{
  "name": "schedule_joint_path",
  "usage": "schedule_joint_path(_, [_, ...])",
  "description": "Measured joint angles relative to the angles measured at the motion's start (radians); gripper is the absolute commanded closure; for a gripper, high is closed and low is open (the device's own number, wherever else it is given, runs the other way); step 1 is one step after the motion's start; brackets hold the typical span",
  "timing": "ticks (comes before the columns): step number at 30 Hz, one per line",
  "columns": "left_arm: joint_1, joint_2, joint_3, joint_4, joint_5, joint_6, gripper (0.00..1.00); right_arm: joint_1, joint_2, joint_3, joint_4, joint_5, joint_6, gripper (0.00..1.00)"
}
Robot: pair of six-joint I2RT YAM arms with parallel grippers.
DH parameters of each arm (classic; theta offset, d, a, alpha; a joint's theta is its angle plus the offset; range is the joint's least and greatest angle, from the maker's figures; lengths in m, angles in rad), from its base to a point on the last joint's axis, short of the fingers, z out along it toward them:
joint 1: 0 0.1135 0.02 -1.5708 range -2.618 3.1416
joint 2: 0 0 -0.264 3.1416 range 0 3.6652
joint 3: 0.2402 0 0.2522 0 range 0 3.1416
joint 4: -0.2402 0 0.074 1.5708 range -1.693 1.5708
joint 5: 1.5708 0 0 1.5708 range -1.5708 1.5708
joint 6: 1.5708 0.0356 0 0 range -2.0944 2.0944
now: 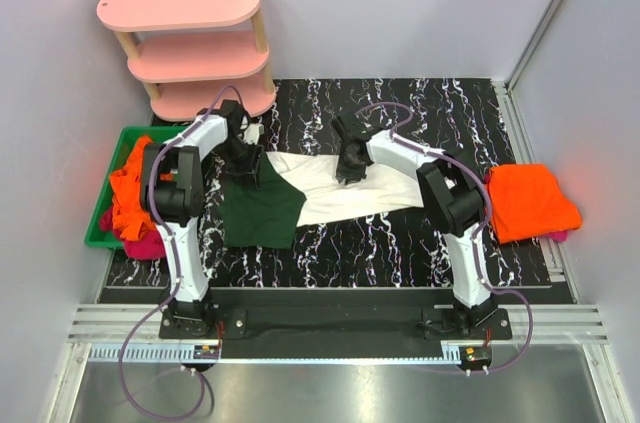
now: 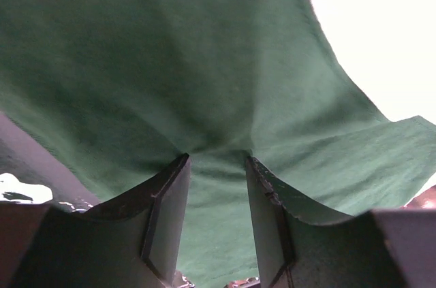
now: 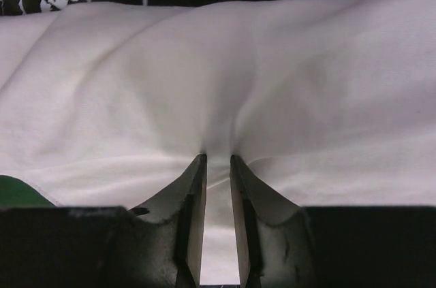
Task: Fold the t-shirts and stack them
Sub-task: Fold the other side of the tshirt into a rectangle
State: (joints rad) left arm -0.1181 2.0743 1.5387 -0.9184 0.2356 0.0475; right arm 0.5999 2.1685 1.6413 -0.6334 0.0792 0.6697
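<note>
A white t-shirt (image 1: pixel 345 191) with a dark green sleeve part (image 1: pixel 262 209) lies spread across the middle of the black marbled table (image 1: pixel 400 243). My left gripper (image 1: pixel 243 158) sits at the shirt's far left. In the left wrist view its jaws (image 2: pixel 218 158) stand part open over the green cloth (image 2: pixel 170 63). My right gripper (image 1: pixel 352 168) sits on the far middle of the shirt. In the right wrist view its narrow jaws (image 3: pixel 218 157) stand slightly open over the creased white cloth (image 3: pixel 225 70). The shirt's print does not show.
A folded orange t-shirt (image 1: pixel 528 201) lies at the table's right edge, with magenta cloth (image 1: pixel 560 236) peeking from under it. A green bin (image 1: pixel 100 228) at the left holds orange (image 1: pixel 128 193) and magenta (image 1: pixel 148 245) shirts. A pink three-tier shelf (image 1: pixel 190 43) stands at the back left.
</note>
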Motion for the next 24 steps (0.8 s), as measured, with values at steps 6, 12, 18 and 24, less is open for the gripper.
schedule_joint_path(6, [0.031,0.039,0.048,-0.044,0.023,-0.020,0.55,-0.052,-0.031,-0.060,0.035,-0.056,0.035,0.71])
schedule_joint_path(12, [0.031,0.044,0.056,-0.053,0.022,-0.022,0.57,-0.062,-0.032,-0.064,0.043,-0.083,0.032,0.68])
schedule_joint_path(18, [0.035,0.003,0.038,-0.034,0.029,-0.011,0.54,-0.068,-0.065,-0.076,0.021,-0.003,-0.019,0.57])
schedule_joint_path(24, [0.033,-0.168,0.027,-0.016,0.016,0.003,0.51,-0.137,-0.118,-0.013,-0.060,0.097,-0.092,0.56])
